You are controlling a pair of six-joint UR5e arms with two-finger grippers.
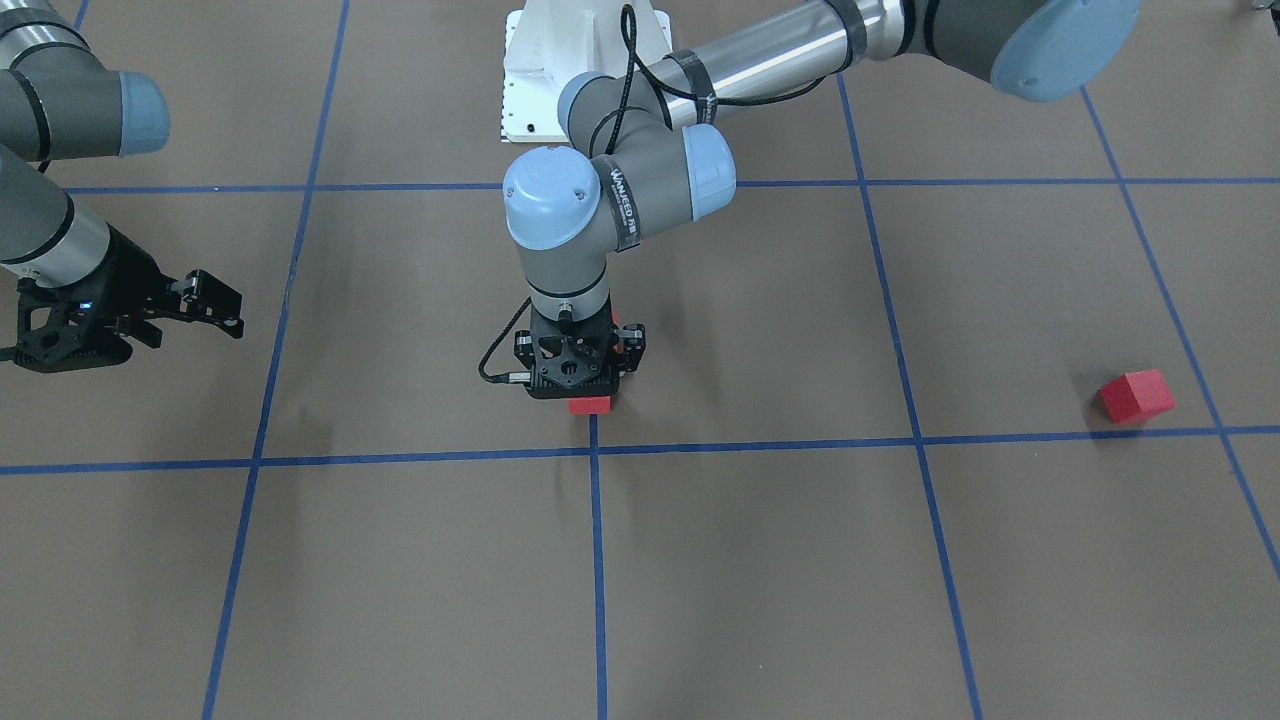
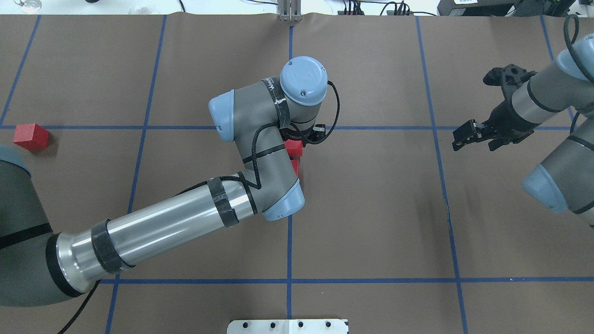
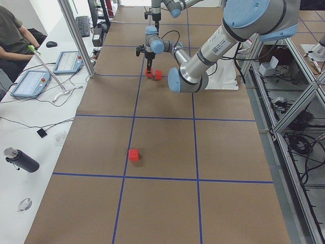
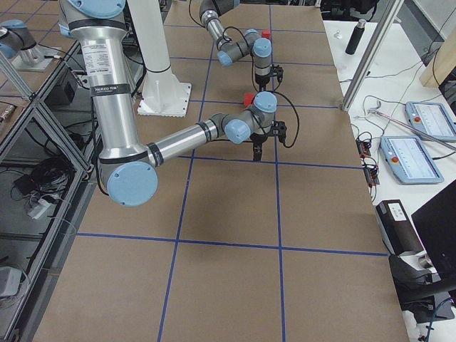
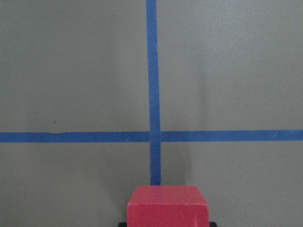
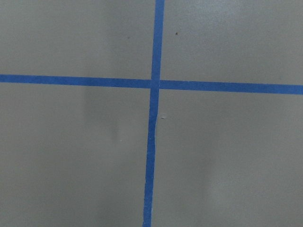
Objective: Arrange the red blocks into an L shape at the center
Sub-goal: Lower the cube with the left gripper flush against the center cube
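Two red blocks lie close together at the center (image 2: 325, 157), on the vertical blue line. My left gripper (image 1: 590, 385) points straight down, shut on the far red block (image 2: 293, 147), which fills the bottom of the left wrist view (image 5: 168, 205) and peeks out under the gripper (image 1: 590, 405). The second red block (image 2: 295, 168) sits just behind it, toward the robot's base, mostly hidden by the arm. A third red block (image 2: 31, 137) lies alone far out on my left side (image 1: 1135, 395). My right gripper (image 2: 464, 135) hovers open with nothing in it, far off to the right.
Blue tape lines divide the brown surface into large squares, with a crossing (image 5: 152, 136) just beyond the held block. The white robot base plate (image 1: 550, 70) is at the back. A person sits at a side desk (image 3: 15, 35) with tablets.
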